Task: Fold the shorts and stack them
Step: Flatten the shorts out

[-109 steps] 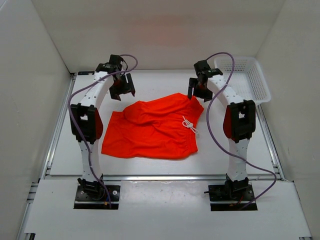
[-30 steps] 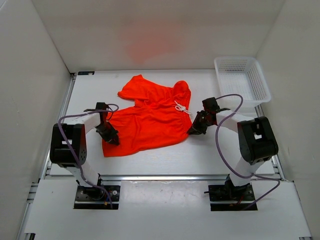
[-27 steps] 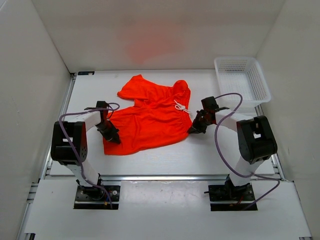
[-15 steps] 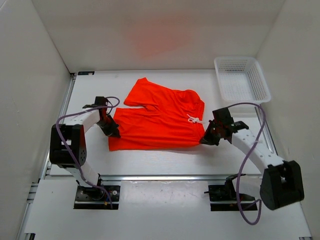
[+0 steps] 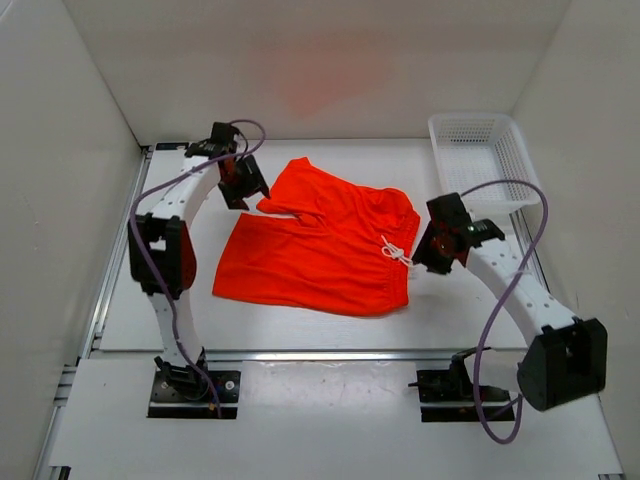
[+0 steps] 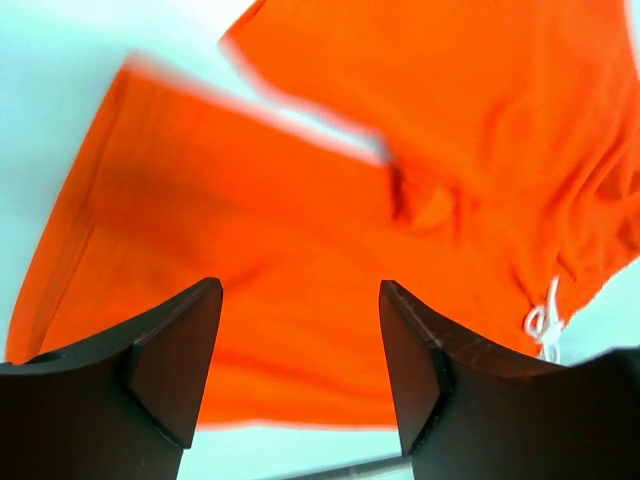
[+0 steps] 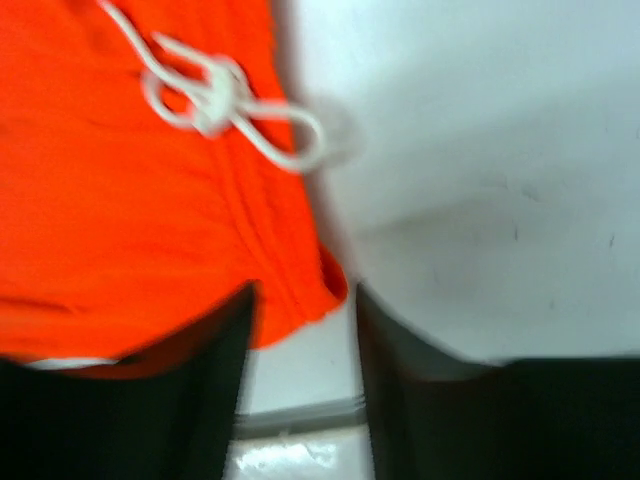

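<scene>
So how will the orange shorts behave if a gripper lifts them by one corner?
Probably floppy: the shorts lie flat with soft wrinkles, so they would likely drape and sag. Likely light, since the fabric looks thin. The loose drawstring may dangle or snag.

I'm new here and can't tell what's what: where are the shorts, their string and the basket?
shorts [image 5: 310, 255], top view, middle of the fabric
string [image 7: 213, 100], right wrist view, its knot
basket [image 5: 470, 118], top view, far rim

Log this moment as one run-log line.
shorts: spread on table, unfolded | left gripper: open, beside far leg | right gripper: open, at waistband's near corner, by drawstring
</scene>
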### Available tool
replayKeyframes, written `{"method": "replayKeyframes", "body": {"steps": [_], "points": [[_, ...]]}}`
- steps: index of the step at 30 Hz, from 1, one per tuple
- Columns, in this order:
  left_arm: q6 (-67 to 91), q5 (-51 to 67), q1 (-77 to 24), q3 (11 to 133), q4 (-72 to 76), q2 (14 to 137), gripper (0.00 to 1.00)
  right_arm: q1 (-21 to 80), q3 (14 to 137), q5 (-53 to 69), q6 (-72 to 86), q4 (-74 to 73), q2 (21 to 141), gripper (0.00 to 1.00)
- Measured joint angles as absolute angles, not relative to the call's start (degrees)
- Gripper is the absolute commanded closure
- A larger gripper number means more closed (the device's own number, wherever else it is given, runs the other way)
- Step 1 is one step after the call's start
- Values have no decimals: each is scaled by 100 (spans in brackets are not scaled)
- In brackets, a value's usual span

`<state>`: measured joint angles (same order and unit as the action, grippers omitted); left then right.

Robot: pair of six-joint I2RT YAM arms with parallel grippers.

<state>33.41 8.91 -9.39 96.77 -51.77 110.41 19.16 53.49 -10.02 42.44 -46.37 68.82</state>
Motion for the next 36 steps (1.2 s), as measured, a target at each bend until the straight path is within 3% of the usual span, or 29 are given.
{"method": "replayKeyframes", "body": {"steps": [2,4,5,6,8,9,11,12,13,16,17,25,31,36], "points": [[3232,860,-1044,10600,-5356,11749,26,1870,5861,-1133,4130,-4471,7321,70],[3162,829,-1138,11399,-5546,12457,26,1796,6305,-1144,4018,-4272,7822,72],[3127,819,-1170,11734,-5614,12792,19,1741,6490,-1131,3942,-4171,8095,72],[3092,808,-1194,11998,-5701,13096,12,1680,6661,-1074,3854,-4110,8346,69],[3046,781,-1212,12309,-5872,13587,6,1514,7015,-873,3660,-3983,8941,51],[3050,773,-1212,12390,-5953,13767,6,1415,7210,-738,3551,-3979,9233,42],[3046,764,-1192,12505,-6069,14077,7,1221,7660,-480,3334,-3955,9891,35],[3070,827,-1177,12658,-6184,14134,12,1133,7911,-366,3240,-3966,10217,31],[3079,812,-1170,12737,-6189,14138,26,1070,8136,-250,3157,-3944,10514,28],[3076,847,-1114,12960,-6167,14226,83,947,8571,-78,3009,-3924,11139,28],[3059,864,-1079,12971,-6160,14258,90,937,8683,-38,2974,-3927,11301,28],[3037,1138,-626,12514,-5968,14221,90,1118,9006,-156,2823,-3951,12033,28],[3044,939,-209,12140,-5909,13979,90,1317,9032,-301,2781,-3933,12042,38],[3041,766,58,11981,-5881,13850,90,1391,9225,-285,2766,-3975,12193,71]]}}
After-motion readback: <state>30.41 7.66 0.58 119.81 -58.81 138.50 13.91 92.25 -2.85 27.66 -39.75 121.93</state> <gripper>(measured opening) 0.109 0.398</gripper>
